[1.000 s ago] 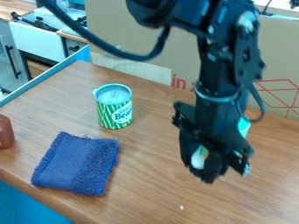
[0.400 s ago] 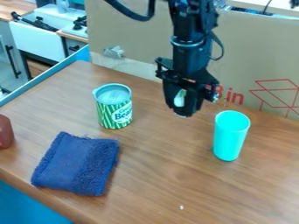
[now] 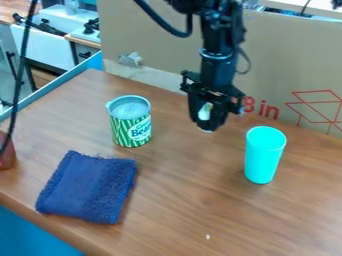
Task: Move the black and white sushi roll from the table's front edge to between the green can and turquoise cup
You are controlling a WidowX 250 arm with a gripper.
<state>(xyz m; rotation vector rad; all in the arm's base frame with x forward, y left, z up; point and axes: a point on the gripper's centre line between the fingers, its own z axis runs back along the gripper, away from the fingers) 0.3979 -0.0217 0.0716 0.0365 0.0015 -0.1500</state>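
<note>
Black two-finger gripper (image 3: pixel 208 120): hung above the far side of the wood-grain table (image 3: pixel 180 200); how far open it was could not be told, though it had hold of a small pale object.
Turquoise plastic cup (image 3: pixel 263 156): stood upright, well apart from the gripper, fully revealed after the arm drew back from in front of it, apparently leaving it untouched.
Green-and-white striped can (image 3: pixel 131 131): stood upright on the gripper's other side, unmoved.
Blue terry cloth (image 3: pixel 87 187): lay flat near the can, undisturbed.
Black cable (image 3: pixel 22 65): had swung into view by the reddish-brown object (image 3: pixel 7 156).
</note>
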